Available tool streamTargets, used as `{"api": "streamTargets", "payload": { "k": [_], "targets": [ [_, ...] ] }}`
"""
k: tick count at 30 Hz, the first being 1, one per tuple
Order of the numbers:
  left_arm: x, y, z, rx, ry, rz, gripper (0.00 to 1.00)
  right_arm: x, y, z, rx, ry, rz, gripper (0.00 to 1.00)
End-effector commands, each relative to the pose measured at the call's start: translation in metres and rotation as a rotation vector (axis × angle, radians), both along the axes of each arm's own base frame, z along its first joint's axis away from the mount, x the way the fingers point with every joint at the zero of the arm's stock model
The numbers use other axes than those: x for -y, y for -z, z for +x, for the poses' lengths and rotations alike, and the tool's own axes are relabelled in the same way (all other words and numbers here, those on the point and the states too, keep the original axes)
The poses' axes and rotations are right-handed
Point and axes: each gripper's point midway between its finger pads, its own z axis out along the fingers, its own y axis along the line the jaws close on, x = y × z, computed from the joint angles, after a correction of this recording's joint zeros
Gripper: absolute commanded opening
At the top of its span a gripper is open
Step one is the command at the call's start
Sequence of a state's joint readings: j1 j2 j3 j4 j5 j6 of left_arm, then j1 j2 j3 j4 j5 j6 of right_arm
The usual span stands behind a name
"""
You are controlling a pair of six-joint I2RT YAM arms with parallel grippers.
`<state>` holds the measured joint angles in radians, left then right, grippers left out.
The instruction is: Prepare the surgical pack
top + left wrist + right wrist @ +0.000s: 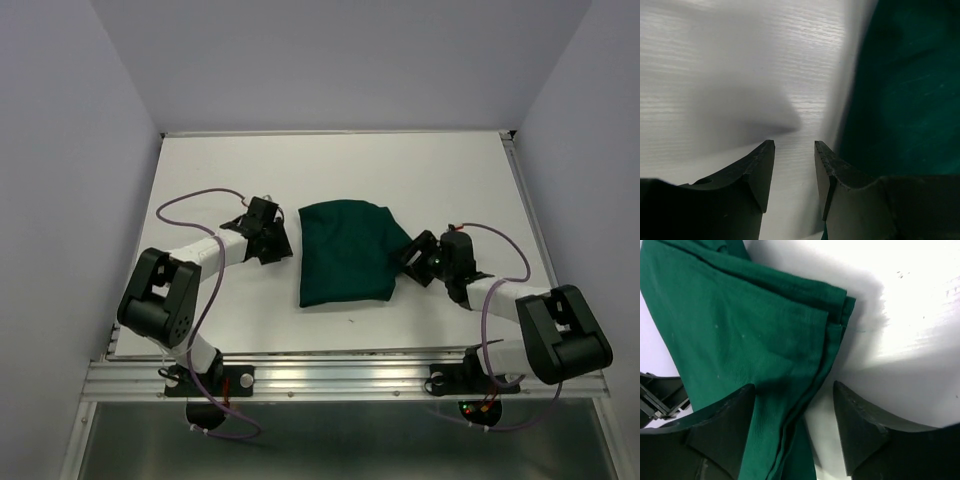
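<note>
- Black fingers (715, 435) on your right gripper (793, 386) stand wide apart, released, clamping nothing.
- Right under them runs the folded edge of the green cloth (740, 330): one finger over the fabric, the other over the bare white table (910, 315).
- Your left gripper (794, 144) is spread too, a narrower gap, with only table showing between the tips.
- Cloth sits just beside that gripper, on the side toward the table's middle; contact, you cannot tell.
- From above, the cloth lies folded flat in the middle of the table, fairly smooth and roughly square, between your two grippers, one at each side edge.
- Layered hems show at its corner near the right gripper.
</note>
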<state>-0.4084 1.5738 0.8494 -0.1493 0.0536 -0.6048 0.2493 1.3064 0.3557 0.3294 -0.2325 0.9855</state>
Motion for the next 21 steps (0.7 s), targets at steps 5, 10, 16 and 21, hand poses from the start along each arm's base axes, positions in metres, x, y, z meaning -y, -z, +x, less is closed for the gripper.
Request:
{"api": "streamTargets", "payload": {
  "k": [5,10,16,21],
  "targets": [
    [0.037,0.004,0.009,0.041,0.076,-0.076,0.49,-0.002,-0.024,0.027,0.126,0.056,0.065,0.32],
    [0.044,0.011,0.012,0.027,0.1,-0.075,0.48,0.008,-0.064,0.03,0.249,0.098,0.051,0.11],
    [0.047,0.013,0.014,0.021,0.099,-0.083,0.48,-0.001,-0.124,0.031,0.367,0.019,0.06,0.01],
    [0.048,0.008,0.017,0.034,0.098,-0.087,0.48,-0.015,-0.173,0.029,0.457,-0.038,0.147,0.01]
  ]
}}
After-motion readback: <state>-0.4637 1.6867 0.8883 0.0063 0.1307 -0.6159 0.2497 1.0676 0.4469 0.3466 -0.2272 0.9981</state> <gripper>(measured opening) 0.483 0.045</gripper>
